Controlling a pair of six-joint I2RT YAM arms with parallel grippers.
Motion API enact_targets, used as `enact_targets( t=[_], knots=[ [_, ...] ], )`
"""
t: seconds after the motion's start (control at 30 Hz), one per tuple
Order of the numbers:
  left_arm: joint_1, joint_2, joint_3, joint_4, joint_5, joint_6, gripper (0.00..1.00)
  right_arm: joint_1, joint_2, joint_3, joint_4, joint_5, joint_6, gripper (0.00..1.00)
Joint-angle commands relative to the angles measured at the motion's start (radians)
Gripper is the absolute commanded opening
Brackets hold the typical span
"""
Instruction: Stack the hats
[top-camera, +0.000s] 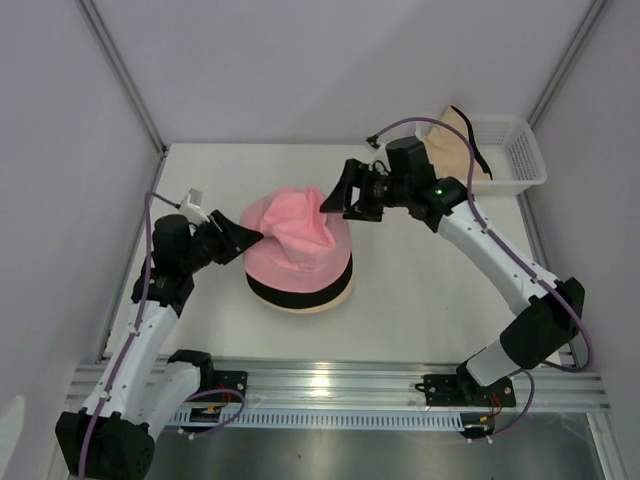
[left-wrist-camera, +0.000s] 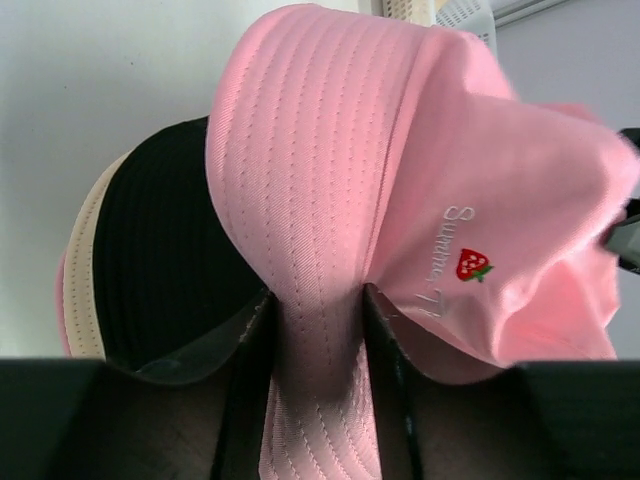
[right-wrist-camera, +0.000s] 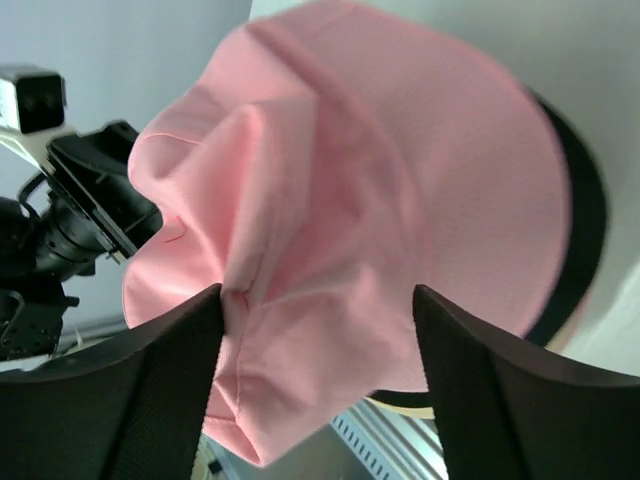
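Note:
The pink hat (top-camera: 300, 235) sits crumpled on top of a black hat (top-camera: 300, 290), which rests on a pale peach hat (top-camera: 338, 297), in the middle of the table. My left gripper (top-camera: 250, 236) is shut on the pink hat's left brim; in the left wrist view the stitched pink brim (left-wrist-camera: 318, 330) is pinched between the fingers, with the black hat (left-wrist-camera: 160, 270) behind. My right gripper (top-camera: 333, 200) is open at the hat's far right side, its jaws wide apart around loose pink fabric (right-wrist-camera: 330, 330). A cream-beige hat (top-camera: 455, 145) lies in the basket.
A white lattice basket (top-camera: 520, 150) stands at the back right corner. White walls close in the table on the left, back and right. A metal rail (top-camera: 400, 385) runs along the near edge. The left arm's camera (right-wrist-camera: 70, 210) shows beyond the pink hat.

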Motion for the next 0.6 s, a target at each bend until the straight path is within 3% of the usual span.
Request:
enact_targets(
  t=[0.0,0.1,0.2,0.37,0.57],
  knots=[
    [0.016,0.006,0.022,-0.007,0.001,0.04,0.44,-0.095,-0.144,-0.051,0.02,0.024,-0.057,0.8],
    [0.016,0.003,0.007,-0.001,-0.005,0.039,0.55,-0.138,-0.224,-0.206,0.154,-0.013,-0.024,0.88],
    [0.016,0.005,0.004,-0.001,-0.008,0.039,0.6,-0.14,-0.272,-0.377,0.341,-0.036,-0.02,0.87],
    [0.016,0.037,0.027,-0.016,-0.006,0.053,0.58,-0.146,-0.271,-0.533,0.604,-0.067,-0.062,0.9],
    [0.016,0.054,0.025,-0.032,-0.034,0.062,0.58,-0.153,-0.205,-0.576,0.721,-0.041,-0.028,0.88]
  ],
)
